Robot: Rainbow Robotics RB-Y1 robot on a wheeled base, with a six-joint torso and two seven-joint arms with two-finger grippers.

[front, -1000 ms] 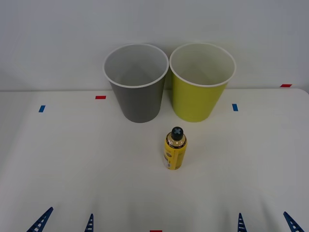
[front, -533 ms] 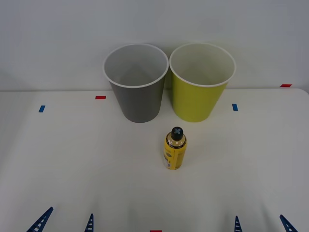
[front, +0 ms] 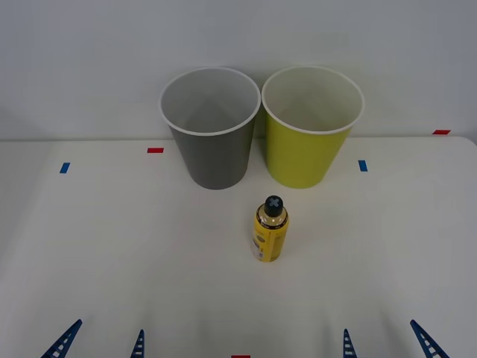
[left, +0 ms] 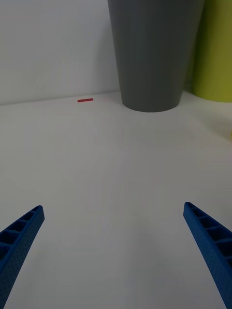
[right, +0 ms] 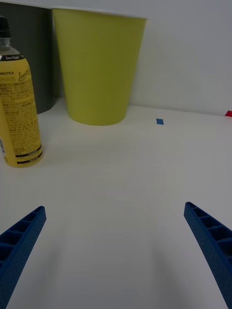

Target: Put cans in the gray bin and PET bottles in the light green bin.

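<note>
Before the gray bin (front: 211, 127) and light green bin (front: 311, 124) stands the bottle (front: 270, 229); both hands gape empty.

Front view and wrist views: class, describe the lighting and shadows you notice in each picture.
Front view: soft, even light; the PET bottle throws hardly any shadow on the white table. Right wrist view: a faint shadow lies beside the bottle, and the light green bin darkens toward one side. Left wrist view: the gray bin shows a soft sheen.
</note>
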